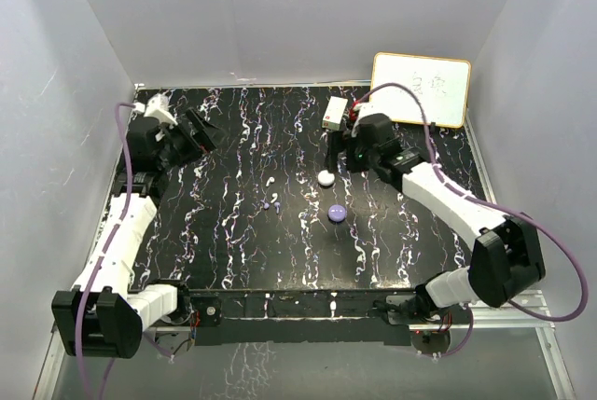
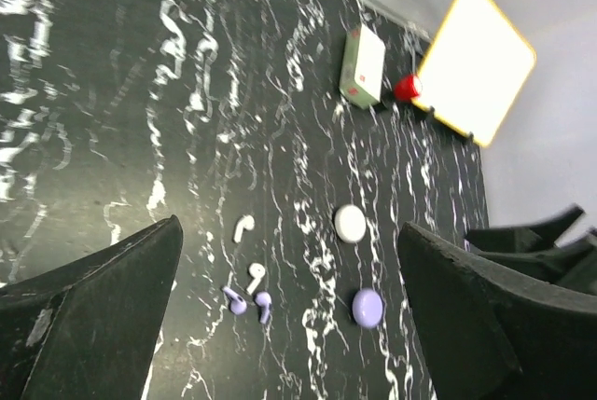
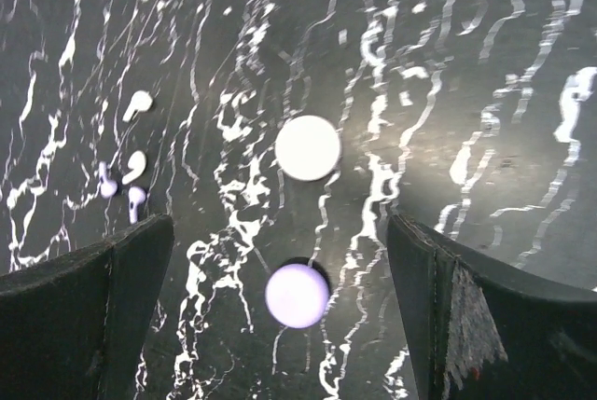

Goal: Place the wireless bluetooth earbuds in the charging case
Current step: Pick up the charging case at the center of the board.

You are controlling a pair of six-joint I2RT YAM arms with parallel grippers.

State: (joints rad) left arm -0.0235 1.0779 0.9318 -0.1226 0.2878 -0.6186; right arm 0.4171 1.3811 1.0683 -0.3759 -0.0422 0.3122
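Black marbled table (image 1: 233,251); earbuds (image 2: 255,275) tiny, blurred; whiteboard (image 1: 421,89) writing illegible.

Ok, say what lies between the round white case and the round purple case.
Only bare black marbled tabletop lies between the round white case and the round purple case, clearest in the right wrist view.

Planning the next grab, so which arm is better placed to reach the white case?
Right, most likely: the right gripper, open, hangs close by the white case, while the left gripper sits farther off, beyond the earbuds.
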